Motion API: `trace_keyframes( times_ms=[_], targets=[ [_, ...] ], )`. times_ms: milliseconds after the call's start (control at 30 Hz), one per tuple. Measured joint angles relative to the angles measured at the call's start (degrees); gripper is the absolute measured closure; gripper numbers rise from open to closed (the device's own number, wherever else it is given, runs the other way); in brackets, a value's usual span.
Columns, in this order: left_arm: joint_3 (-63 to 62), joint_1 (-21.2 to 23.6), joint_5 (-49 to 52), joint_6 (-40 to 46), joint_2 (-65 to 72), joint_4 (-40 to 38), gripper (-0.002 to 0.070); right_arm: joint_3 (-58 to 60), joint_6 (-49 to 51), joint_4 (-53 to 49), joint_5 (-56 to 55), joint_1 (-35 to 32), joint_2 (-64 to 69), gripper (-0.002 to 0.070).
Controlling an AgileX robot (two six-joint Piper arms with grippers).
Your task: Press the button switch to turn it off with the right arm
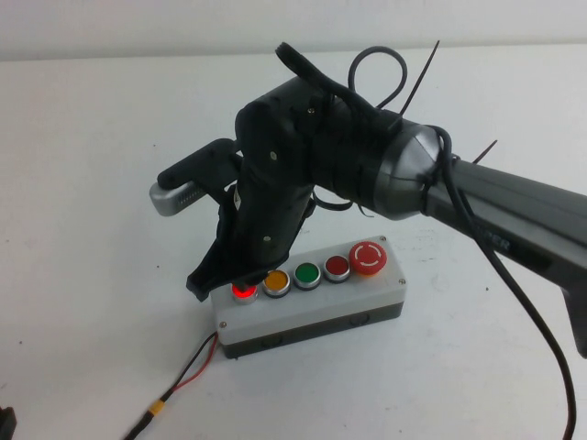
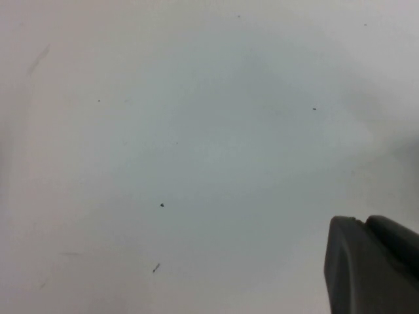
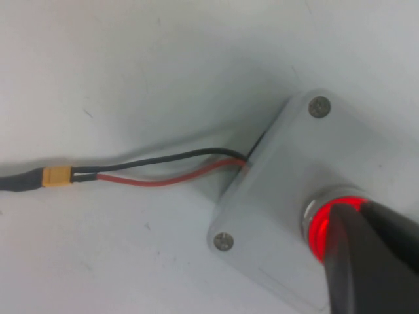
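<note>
- Five buttons are sitting in a row on the grey button box (image 1: 312, 307) in the high view, and the right arm (image 1: 477, 197) is reaching in over it. The right gripper (image 1: 240, 275) is pointing down with its fingers closed together and holding nothing, its tips pressing on the button switch (image 1: 244, 292), which is glowing bright red directly beneath them. Just beside the tips is sitting the orange button (image 1: 276, 281), then further along the green button (image 1: 306, 274), the dark red button (image 1: 337, 267) and, farthest from the gripper, the red mushroom stop button (image 1: 369, 258). Red and black wires (image 1: 188, 371) are trailing off from the box end nearest the gripper.
- In the left wrist view, the left gripper (image 2: 373, 265) is hanging over bare white table (image 2: 196, 144); it is clenched, holding nothing.
- In the right wrist view, the closed fingertips are resting on the lit switch (image 3: 322, 226), touching it. The wires (image 3: 157, 169) are running away from the box corner to a yellow connector (image 3: 57, 176), well apart from the gripper.
</note>
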Motion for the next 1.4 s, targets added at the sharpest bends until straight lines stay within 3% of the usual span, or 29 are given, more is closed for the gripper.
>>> trace_keyframes(
  times_ms=[333,767,1400],
  targets=[
    [0.00,0.00,0.00,0.00,0.00,0.00,0.0677,-0.81,0.00,0.44,0.86,-0.47,-1.26,0.0692],
    [0.00,0.00,0.00,0.00,0.00,0.00,0.0677,1.85,-3.81,-0.64,3.96,-0.47,-21.49,0.0692],
    [0.00,0.00,0.00,0.00,0.00,0.00,0.0677,51.72,-1.15,-3.61,-3.62,-0.47,-68.28,0.0692]
  ],
)
